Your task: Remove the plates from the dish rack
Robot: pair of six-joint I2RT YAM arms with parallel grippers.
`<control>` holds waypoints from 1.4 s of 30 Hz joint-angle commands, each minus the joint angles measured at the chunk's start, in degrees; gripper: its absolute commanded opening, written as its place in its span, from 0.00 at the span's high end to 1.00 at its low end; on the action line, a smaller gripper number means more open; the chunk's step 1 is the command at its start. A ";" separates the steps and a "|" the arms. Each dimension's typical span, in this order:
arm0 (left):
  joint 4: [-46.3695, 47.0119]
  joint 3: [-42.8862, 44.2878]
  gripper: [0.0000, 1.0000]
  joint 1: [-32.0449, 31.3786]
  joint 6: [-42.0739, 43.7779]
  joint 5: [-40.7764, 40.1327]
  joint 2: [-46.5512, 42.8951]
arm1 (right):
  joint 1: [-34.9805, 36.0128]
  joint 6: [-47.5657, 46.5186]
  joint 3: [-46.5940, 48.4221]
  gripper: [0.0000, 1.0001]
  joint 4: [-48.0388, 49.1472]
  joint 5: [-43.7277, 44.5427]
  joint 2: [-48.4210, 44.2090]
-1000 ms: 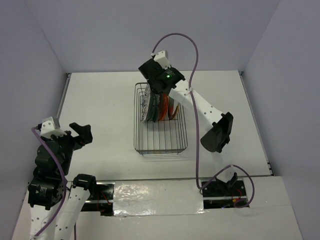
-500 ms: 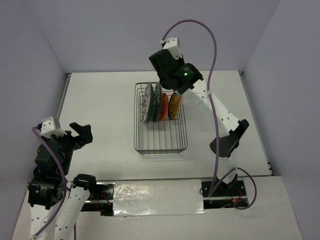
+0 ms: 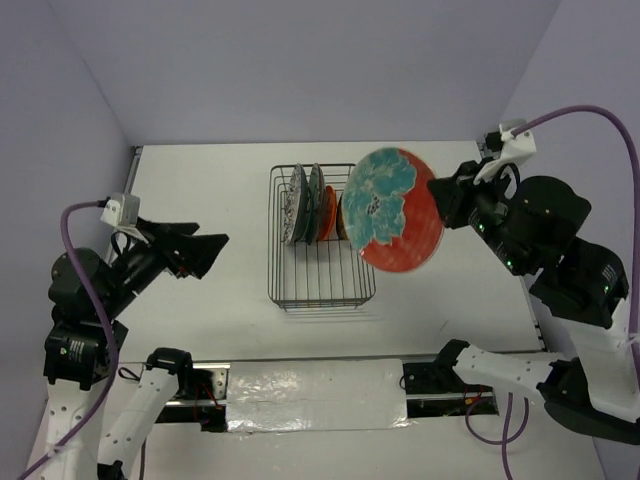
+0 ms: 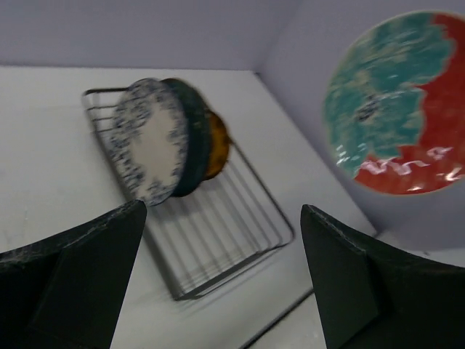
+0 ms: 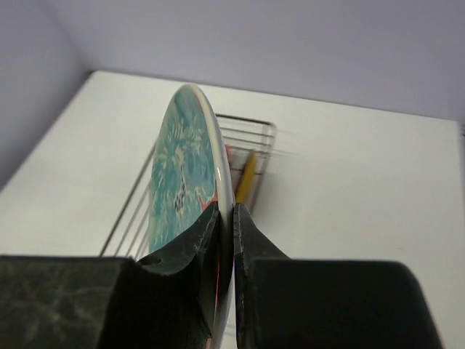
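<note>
At 9 o'clock from the dish rack [image 3: 320, 285], the left jaws are spread wide and grasp nothing, pointing toward the rack from well apart. In the left wrist view, both dark fingers [image 4: 73, 283] frame the rack [image 4: 218, 240] on the white tabletop [image 3: 200, 190]. At the rack's far end, toward 12 o'clock, several plates stand on edge side by side between the prongs. Leftmost is a white plate with a dark-blue floral rim [image 3: 295, 207]. A plain dark teal plate [image 3: 314, 200] is next, and an orange plate [image 3: 329, 212] is partly hidden behind it. At 2 o'clock from the rack's middle, the red-orange plate with the teal flower [image 3: 392, 210] is up off the tabletop and out of the rack, its face tilted toward the overhead camera. It overlaps the rack's right rim in that view. The right jaws are clenched on this plate's rim at its 3 o'clock edge. In the right wrist view, the plate [image 5: 185, 171] runs edge-on between the two fingers [image 5: 192, 243] and rises toward 12 o'clock from them.
</note>
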 commanded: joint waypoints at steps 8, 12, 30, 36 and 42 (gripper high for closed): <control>16.84 4.61 0.00 -0.22 -6.15 38.10 10.74 | 0.49 5.83 -14.98 1.00 26.67 -36.75 -3.83; 19.67 1.18 0.00 -0.23 -7.31 40.07 11.19 | 0.58 8.65 -17.62 1.00 33.16 -42.32 -3.83; 16.39 -5.23 0.02 -0.23 -5.63 36.88 11.98 | 0.58 15.06 -23.25 1.00 47.06 -46.98 -3.56; 29.14 -9.19 0.22 -0.31 -15.03 40.50 10.75 | 0.40 18.57 -25.97 1.00 52.25 -46.72 -2.69; 30.04 -8.49 0.90 -0.31 -16.80 40.33 11.63 | 0.58 20.34 -28.17 1.00 56.56 -45.32 -0.84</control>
